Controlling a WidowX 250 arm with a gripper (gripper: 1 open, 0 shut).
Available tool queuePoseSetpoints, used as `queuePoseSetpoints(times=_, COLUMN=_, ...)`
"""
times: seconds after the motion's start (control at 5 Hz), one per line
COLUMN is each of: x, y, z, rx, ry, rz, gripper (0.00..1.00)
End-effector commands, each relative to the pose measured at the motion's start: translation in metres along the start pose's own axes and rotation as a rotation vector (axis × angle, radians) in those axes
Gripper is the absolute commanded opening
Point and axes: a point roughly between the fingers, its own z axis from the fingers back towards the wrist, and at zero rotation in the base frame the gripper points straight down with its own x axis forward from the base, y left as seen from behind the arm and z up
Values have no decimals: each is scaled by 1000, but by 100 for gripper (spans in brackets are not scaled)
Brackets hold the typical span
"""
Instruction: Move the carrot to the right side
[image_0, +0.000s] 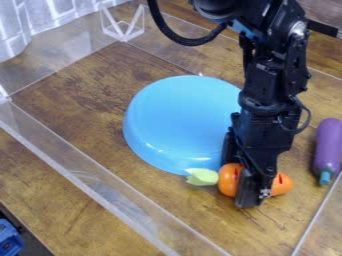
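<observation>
The small orange carrot with pale yellow-green leaves lies on the wooden table just in front of the blue plate. My gripper comes down from above and its black fingers straddle the carrot's middle, shut on it. Orange shows on both sides of the fingers. The carrot rests at table level near the plate's front right rim.
A purple eggplant toy lies at the right edge. Clear plastic walls run along the left and front of the table. Bare wood lies left of the plate.
</observation>
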Motion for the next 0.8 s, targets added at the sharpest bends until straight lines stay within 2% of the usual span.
queuePoseSetpoints(times=0.0, x=3, y=2, z=31, rx=32, ry=-89, rz=16, gripper=100)
queuePoseSetpoints(times=0.6, x=8, y=-2, z=44, rx=27, ry=-113, rz=38, gripper=100)
